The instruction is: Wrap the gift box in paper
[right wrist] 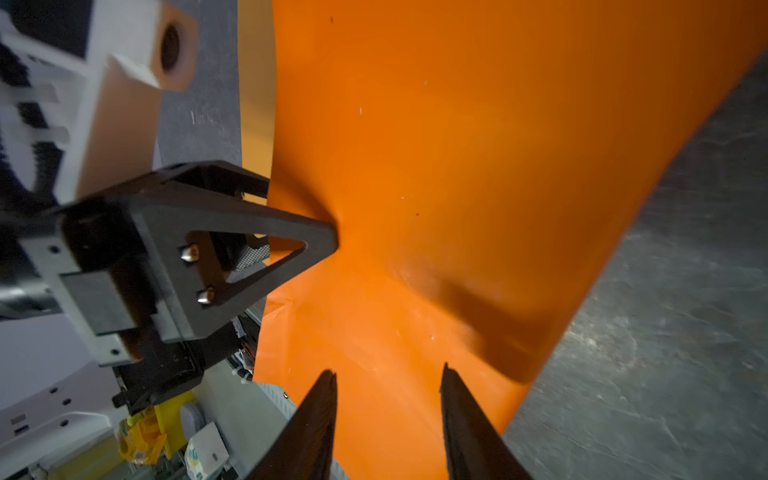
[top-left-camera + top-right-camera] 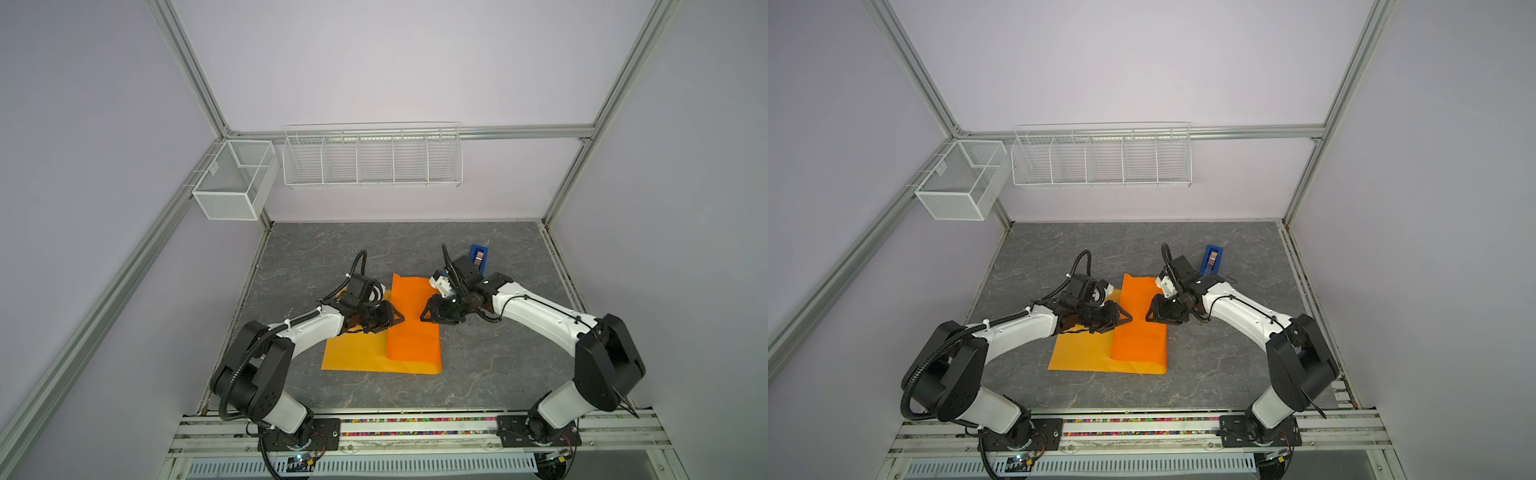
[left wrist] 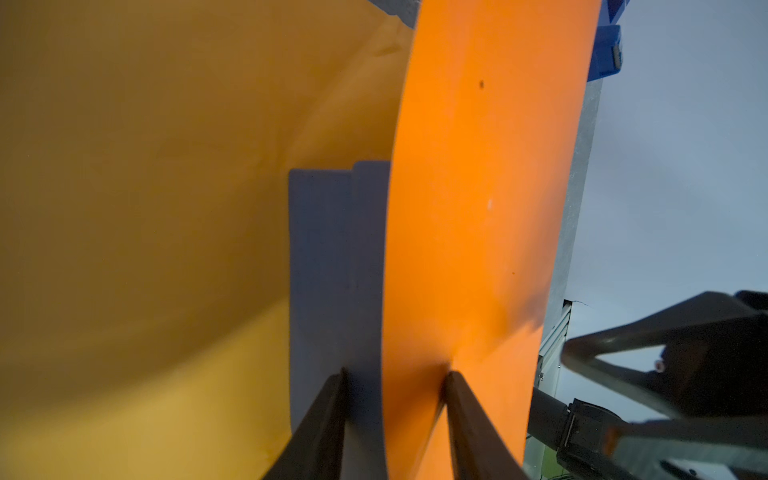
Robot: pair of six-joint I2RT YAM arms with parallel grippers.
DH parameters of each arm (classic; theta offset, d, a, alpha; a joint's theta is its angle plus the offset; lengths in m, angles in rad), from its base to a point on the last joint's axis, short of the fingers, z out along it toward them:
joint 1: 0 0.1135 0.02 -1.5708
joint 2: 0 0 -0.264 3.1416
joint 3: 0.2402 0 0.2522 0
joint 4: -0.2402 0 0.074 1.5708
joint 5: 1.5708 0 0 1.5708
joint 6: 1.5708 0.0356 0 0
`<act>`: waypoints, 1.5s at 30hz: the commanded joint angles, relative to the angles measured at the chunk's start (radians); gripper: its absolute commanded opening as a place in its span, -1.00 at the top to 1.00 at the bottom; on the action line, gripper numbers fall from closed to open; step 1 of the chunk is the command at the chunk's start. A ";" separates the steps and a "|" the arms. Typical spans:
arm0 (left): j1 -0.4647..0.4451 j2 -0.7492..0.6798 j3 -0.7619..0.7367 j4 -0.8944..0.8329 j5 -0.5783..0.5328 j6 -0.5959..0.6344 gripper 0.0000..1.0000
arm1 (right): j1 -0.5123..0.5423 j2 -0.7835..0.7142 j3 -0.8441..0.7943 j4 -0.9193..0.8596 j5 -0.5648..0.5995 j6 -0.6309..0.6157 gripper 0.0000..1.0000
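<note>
Left arm: low, reaching in; left gripper (image 2: 397,319) half-closed, one finger (image 1: 320,239) denting the paper (image 2: 415,332) flap. Real pinch? Can't tell.
Right arm: right gripper (image 2: 426,314) spread, tips over the flap, nothing between.
Hidden: gift box (image 3: 332,270) buried under the flap mid-table in both top views.
Left wrist only: its navy side wall.

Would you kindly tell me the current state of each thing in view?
Gift box: lid on, mostly covered by the paper flap.
Paper: one side folded over the box.
Left gripper: fingers straddle the box edge, one denting the paper.
Right gripper: open over the paper.
Tape dispenser: upright, untouched.
</note>
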 commanded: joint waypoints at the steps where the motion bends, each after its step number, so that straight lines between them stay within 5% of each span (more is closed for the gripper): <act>1: -0.001 0.031 -0.040 -0.021 -0.025 -0.017 0.24 | -0.051 -0.071 -0.035 -0.038 0.075 -0.015 -0.09; 4: -0.001 0.034 -0.041 -0.013 -0.018 -0.019 0.25 | -0.092 -0.065 -0.087 0.000 0.043 -0.001 -0.27; 11: -0.001 0.039 -0.052 0.024 0.003 -0.042 0.27 | -0.102 0.013 -0.139 0.114 -0.078 0.023 -0.29; 21: -0.015 0.057 -0.066 0.096 0.033 -0.081 0.37 | -0.104 0.069 -0.169 0.218 -0.158 0.045 0.07; 34: -0.024 0.061 -0.043 -0.013 -0.038 -0.038 0.37 | -0.126 -0.060 -0.101 0.037 -0.006 -0.009 0.02; 45: -0.024 0.065 -0.034 -0.026 -0.038 -0.034 0.37 | -0.027 0.049 -0.038 0.217 -0.200 0.082 0.21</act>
